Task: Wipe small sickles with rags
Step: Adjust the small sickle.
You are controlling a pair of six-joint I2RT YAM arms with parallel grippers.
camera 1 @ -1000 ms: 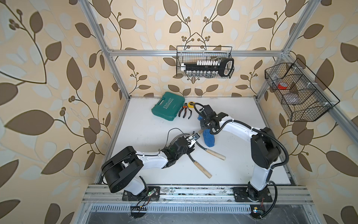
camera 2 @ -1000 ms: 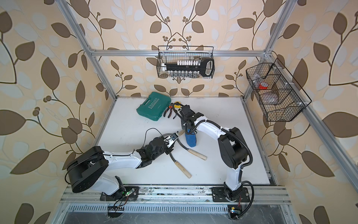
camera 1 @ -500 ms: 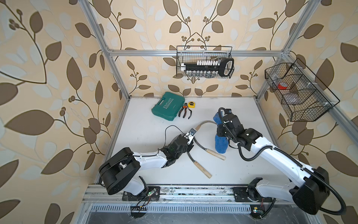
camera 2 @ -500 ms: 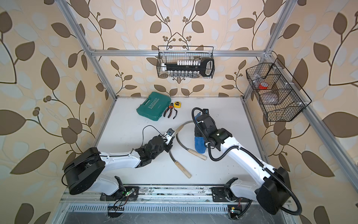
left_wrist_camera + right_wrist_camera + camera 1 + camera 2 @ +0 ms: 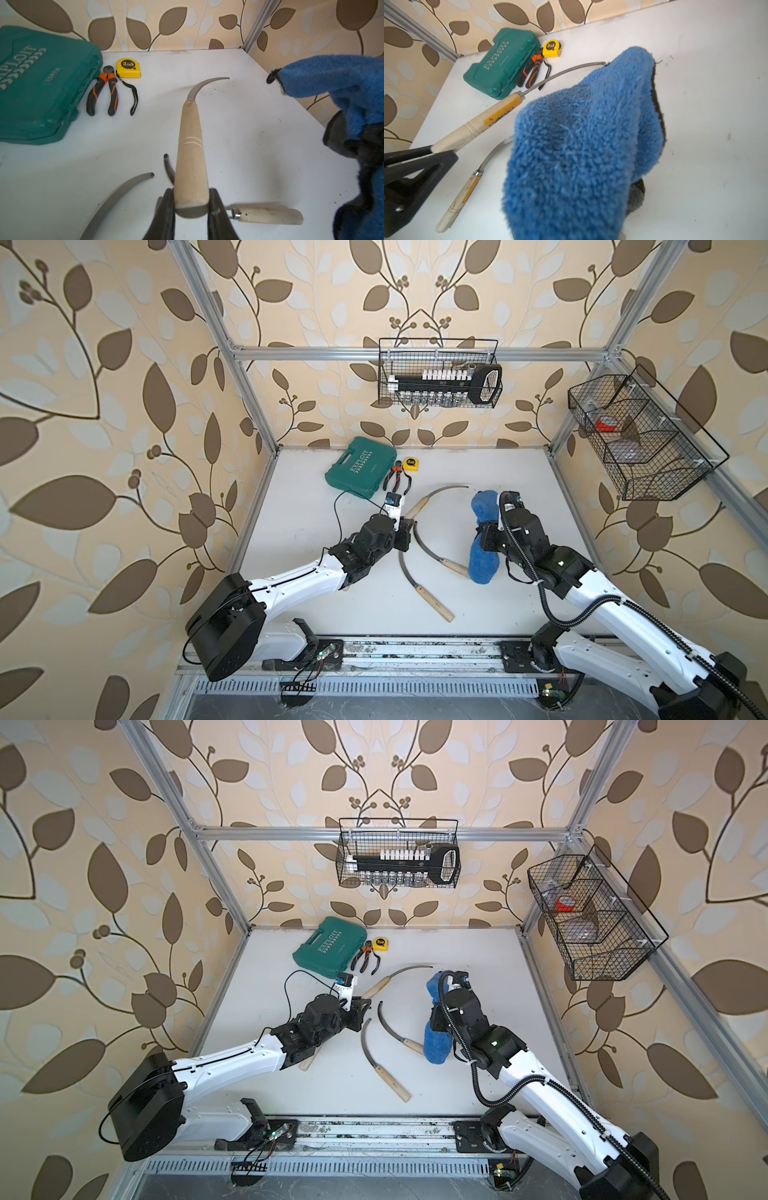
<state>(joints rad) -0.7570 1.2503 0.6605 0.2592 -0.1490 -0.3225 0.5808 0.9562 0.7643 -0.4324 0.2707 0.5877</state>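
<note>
On the white bench [image 5: 519, 489], between leaf-papered walls [image 5: 124, 448], both top views show the left tool [image 5: 408, 526] clamped on a sickle [image 5: 419, 504] handle at centre, the right tool [image 5: 487, 534] at three o'clock pinching the blue rag [image 5: 482, 568]. Left wrist: jaws squeeze that handle above speck-marked surface. Right wrist: rag drapes across the foreground.

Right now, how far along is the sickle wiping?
Done: nothing I can confirm. In hand: left tool clamps one sickle by its handle; right tool holds the blue rag near its blade tip, not touching. Left: two sickles on the table, a fourth sickle under the left arm.
</note>
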